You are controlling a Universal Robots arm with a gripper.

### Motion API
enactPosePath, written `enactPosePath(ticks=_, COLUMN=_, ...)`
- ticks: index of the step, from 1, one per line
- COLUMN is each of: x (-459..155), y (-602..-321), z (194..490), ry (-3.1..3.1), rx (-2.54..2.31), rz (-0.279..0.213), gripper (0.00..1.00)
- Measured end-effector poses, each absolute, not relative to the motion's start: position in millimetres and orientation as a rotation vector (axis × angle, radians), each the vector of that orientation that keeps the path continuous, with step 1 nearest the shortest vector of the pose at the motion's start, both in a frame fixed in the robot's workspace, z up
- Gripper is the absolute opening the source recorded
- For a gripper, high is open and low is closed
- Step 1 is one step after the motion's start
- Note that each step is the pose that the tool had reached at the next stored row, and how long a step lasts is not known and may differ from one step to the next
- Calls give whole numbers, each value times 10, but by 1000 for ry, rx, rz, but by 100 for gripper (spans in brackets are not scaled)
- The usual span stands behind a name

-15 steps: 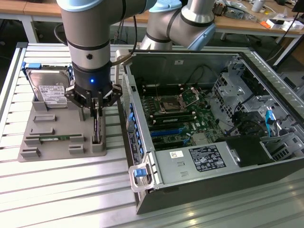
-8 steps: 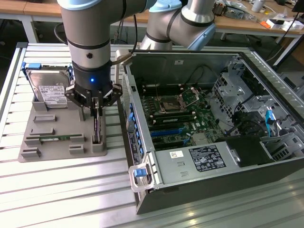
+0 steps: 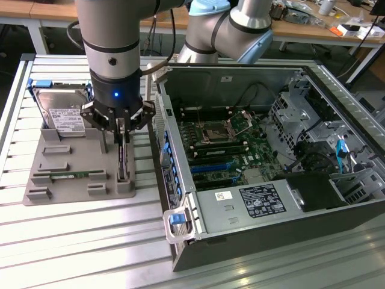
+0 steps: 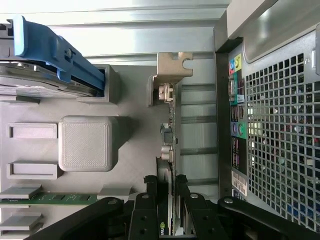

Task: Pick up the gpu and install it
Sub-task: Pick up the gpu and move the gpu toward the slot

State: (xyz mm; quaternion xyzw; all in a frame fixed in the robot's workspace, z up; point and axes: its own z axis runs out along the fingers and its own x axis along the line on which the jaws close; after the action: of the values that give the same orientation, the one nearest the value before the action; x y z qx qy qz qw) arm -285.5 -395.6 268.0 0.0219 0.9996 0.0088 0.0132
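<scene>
Hard drive (image 3: 60,114) at the exterior view's left on grey fixture (image 3: 72,158), memory stick (image 3: 69,175) flat in its slot, gpu (image 3: 123,159) upright on edge in fixture, gripper (image 3: 122,137) clamped on both gpu faces, open computer case (image 3: 234,78) at the exterior view's right.

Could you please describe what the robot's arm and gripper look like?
The arm is made of silver-grey cylindrical segments with black bands and pale blue joint caps. A small blue light glows on its wrist. The gripper is black, with angular linkage fingers joined by round pivot bolts.
</scene>
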Motion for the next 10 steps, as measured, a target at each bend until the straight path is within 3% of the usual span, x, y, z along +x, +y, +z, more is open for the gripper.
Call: enactPosePath(ticks=10, x=-2855, y=-3956, z=2728, ry=3114, rx=68, rz=28, gripper=26)
